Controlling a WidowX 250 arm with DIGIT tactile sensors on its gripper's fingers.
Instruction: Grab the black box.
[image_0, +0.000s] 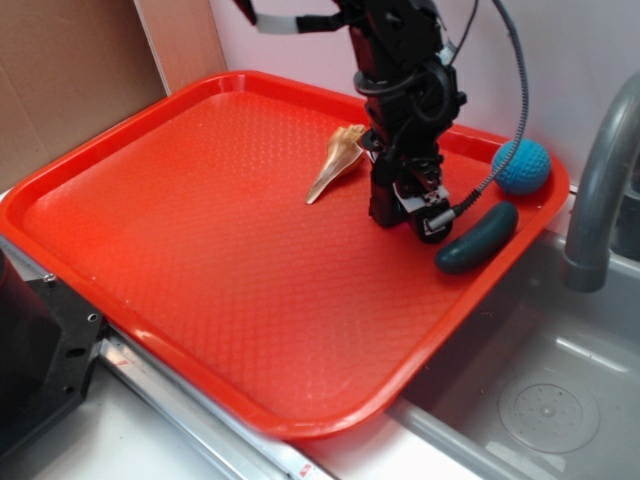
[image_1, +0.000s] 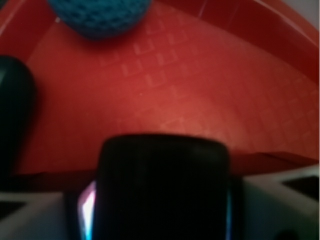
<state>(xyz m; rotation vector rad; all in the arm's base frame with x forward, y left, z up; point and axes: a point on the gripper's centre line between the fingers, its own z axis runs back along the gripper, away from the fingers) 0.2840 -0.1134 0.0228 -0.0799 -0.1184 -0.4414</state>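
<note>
The black box (image_1: 162, 185) fills the space between my fingers in the wrist view, glossy and dark, with light glinting along both of its sides. In the exterior view it shows as a black block (image_0: 384, 200) at the tip of my gripper (image_0: 405, 207), low over the right part of the red tray (image_0: 200, 250). My gripper (image_1: 161, 205) is shut on the box, and its grey fingers (image_1: 35, 215) show on either side. I cannot tell whether the box touches the tray.
A dark green cucumber toy (image_0: 477, 238) lies just right of the gripper and also shows in the wrist view (image_1: 15, 110). A blue knitted ball (image_0: 522, 166) sits in the tray's far right corner. A tan shell (image_0: 337, 160) lies to the left. A grey faucet (image_0: 600, 180) and a sink (image_0: 540, 400) are to the right.
</note>
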